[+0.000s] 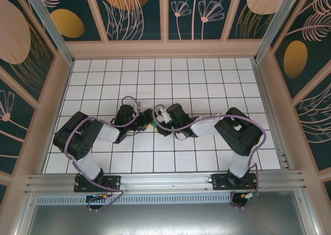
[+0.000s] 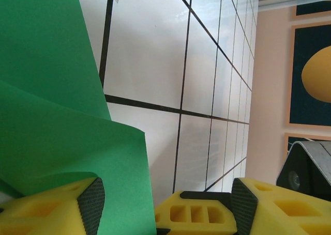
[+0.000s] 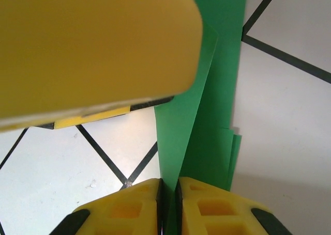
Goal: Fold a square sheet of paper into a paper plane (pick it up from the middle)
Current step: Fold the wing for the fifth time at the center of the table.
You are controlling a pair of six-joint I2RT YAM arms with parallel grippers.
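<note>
Over table (image 1: 155, 80) centre, end effectors (image 1: 147, 122) (image 1: 160, 120) tip-to-tip

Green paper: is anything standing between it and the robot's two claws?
Nothing visible does. The right claw is nearly closed around the folded green paper. The left claw is open, with a curled part of the sheet lying between its fingers.

The tiled table (image 1: 155, 80) is viewed steeply from above and behind by the top camera; the green paper (image 2: 46, 116) is shared, close up, by both wrist views.
</note>
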